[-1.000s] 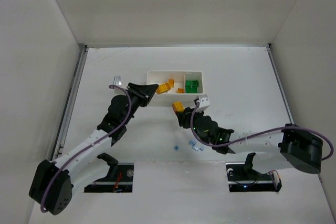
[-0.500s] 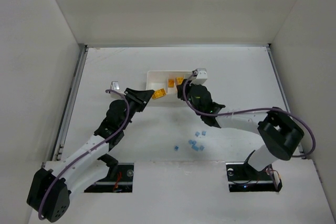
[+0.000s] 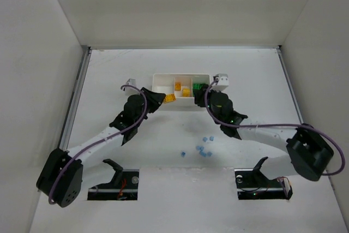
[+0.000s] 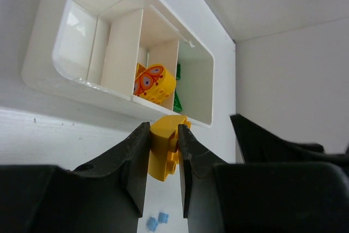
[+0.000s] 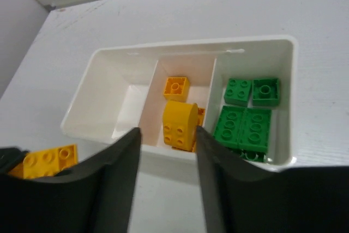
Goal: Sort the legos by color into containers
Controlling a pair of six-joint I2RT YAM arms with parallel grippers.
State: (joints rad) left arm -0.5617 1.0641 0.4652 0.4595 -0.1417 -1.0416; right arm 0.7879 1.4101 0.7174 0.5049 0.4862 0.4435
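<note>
Most of the legos sit in the white tray (image 5: 256,42). The green bricks (image 5: 245,118) are packed into its right compartment, and the middle one has a few yellow-orange bricks (image 5: 180,121), one with a rounded top and one with a printed pattern. I can't count them properly. They overlap, the near wall cuts off the lowest ones, and from the top camera they're just blobs of colour. The left wrist view only catches a sliver of green past the divider.

One more yellow brick (image 4: 162,156) is outside the tray, squeezed tight between the fingers of the left gripper (image 4: 163,129). It's just off the near-left corner, roughly 7 o'clock from the tray's centre in the top view. Its lower part is tucked between the fingers, so I can't make out its full shape.

The right gripper (image 5: 166,130) hangs at the tray's right end, about 4 o'clock from its centre. Its fingers are partly open and pinch nothing. The rounded yellow brick shows in the gap between them, but it's lying down in the middle compartment.

The light blue bricks (image 3: 204,148) are loose on the table (image 3: 256,80). They're in a small cluster at 6 o'clock from the tray, well apart from both grippers, and too tiny to count for sure.
</note>
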